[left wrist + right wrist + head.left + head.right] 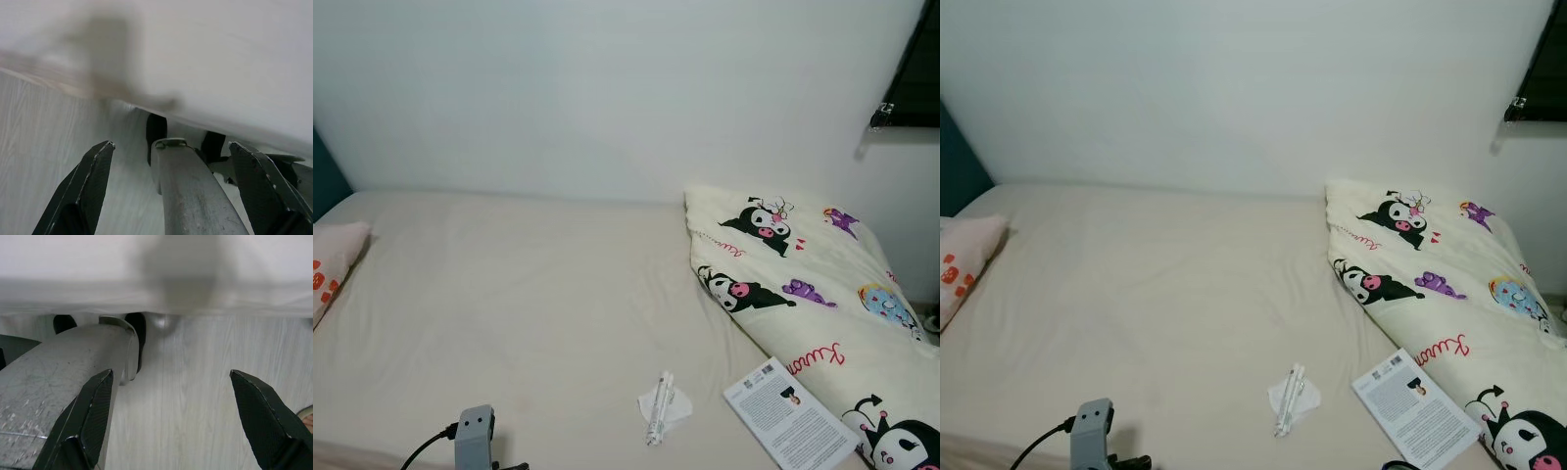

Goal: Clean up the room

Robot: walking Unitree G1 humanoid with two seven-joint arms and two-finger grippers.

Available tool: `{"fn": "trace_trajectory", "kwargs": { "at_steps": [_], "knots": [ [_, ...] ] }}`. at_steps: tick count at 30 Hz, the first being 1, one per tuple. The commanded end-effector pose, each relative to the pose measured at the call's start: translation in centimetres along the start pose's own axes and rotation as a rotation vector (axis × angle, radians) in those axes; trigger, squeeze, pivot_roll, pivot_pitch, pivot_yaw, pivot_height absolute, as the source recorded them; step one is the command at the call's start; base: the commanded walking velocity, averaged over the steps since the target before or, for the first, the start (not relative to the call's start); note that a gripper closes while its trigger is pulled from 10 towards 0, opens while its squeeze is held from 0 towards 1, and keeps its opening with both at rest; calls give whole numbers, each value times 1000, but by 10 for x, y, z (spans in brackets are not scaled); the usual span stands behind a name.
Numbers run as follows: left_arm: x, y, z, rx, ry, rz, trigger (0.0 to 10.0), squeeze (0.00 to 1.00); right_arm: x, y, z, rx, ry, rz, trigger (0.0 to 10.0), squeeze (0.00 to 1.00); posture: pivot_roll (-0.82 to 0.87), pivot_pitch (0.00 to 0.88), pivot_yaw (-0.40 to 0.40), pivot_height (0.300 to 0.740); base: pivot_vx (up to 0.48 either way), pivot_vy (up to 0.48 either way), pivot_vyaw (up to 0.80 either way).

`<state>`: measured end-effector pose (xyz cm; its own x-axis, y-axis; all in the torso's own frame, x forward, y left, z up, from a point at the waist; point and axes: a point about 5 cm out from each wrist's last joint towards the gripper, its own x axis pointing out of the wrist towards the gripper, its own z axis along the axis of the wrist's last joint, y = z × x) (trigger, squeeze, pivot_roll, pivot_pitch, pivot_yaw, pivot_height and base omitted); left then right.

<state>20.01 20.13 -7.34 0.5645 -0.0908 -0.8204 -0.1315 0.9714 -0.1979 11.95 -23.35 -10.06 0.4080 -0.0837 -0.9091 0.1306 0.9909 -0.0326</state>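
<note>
My left hand (171, 147) hangs low beside the bed (529, 294), its two black fingers (85, 181) spread apart with nothing between them; past them I see pale wood-grain floor (44, 142) and one of my own grey legs. My right hand (171, 382) hangs the same way, fingers (266, 411) wide apart and empty, over the same floor, with the edge of the mattress above.

Up on the bed, ahead of both hands, lies a small white tube on a crumpled tissue (662, 401), nearer my right hand's side. Just beyond it toward the right lies a white booklet (789, 415), its far edge touching a folded cartoon-print duvet (813, 294). Far over on my left hand's side a pink pillow (335, 262) rests at the bed's edge.
</note>
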Motion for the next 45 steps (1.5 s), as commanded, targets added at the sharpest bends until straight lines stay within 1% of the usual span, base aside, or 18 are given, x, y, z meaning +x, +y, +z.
{"fn": "trace_trajectory", "kwargs": {
  "at_steps": [1,10,12,14,17,18,20,21,22,24,26,28,30,34,37,40,42,45],
  "knots": [
    [0,2,-4,20,26,12,10000,0,0,1,-3,5,17,-2,10000,0,-43,0,29,740,-480,0,0],
    [-1,3,-4,26,25,26,10000,0,0,-1,3,13,-5,-29,10000,0,-44,0,32,740,-83,0,0],
    [-1,3,-4,30,22,19,10000,0,1,-2,9,43,-31,-44,10000,0,-44,0,32,740,0,0,0],
    [-1,3,-4,30,22,19,10000,0,1,-2,9,43,-31,-44,10000,0,-44,0,32,740,0,0,0],
    [0,0,1,33,1,1,10000,0,1,-4,23,77,-85,-62,10000,0,-43,0,34,740,0,0,0],
    [0,0,1,33,1,1,10000,0,1,-4,23,77,-85,-62,10000,0,-43,0,34,740,0,0,0],
    [2,-6,12,55,-39,-30,10000,0,2,-5,47,82,-159,-69,10000,0,-43,0,34,740,0,0,0],
    [2,-6,12,55,-39,-30,10000,0,2,-5,47,82,-159,-69,10000,0,-43,0,34,740,0,0,0],
    [2,-8,15,66,-49,-40,10000,0,2,-4,54,82,-180,-68,10000,0,-44,0,34,740,0,0,0],
    [2,-8,15,66,-49,-40,10000,0,2,-4,54,82,-180,-68,10000,0,-44,0,34,740,0,0,0],
    [4,-19,24,117,-69,-79,10000,0,1,-2,76,72,-247,-62,10000,0,-43,0,33,740,0,-480,0],
    [4,-19,24,117,-69,-79,10000,0,1,-2,76,72,-247,-62,10000,0,-43,0,33,740,0,-480,0],
    [6,-31,34,121,-102,-108,10000,0,-1,2,95,61,-304,-62,10000,0,-48,0,33,740,0,-399,0],
    [8,-40,41,102,-123,-143,10000,0,-2,3,104,59,-332,-66,10000,0,-47,0,32,740,0,-82,0],
    [8,-46,45,120,-144,-173,10000,0,-3,3,108,58,-345,-70,10000,0,-47,0,29,740,0,0,0],
    [7,-66,67,132,-226,-284,10000,0,-6,3,125,61,-406,-77,10000,0,-43,0,23,740,0,0,0],
    [7,-66,67,132,-226,-284,10000,0,-6,3,125,61,-406,-77,10000,0,-43,0,23,740,0,0,0],
    [5,-79,83,137,-282,-350,10000,0,-10,3,143,43,-459,-85,10000,0,-43,0,23,735,0,0,0]
  ]
}}
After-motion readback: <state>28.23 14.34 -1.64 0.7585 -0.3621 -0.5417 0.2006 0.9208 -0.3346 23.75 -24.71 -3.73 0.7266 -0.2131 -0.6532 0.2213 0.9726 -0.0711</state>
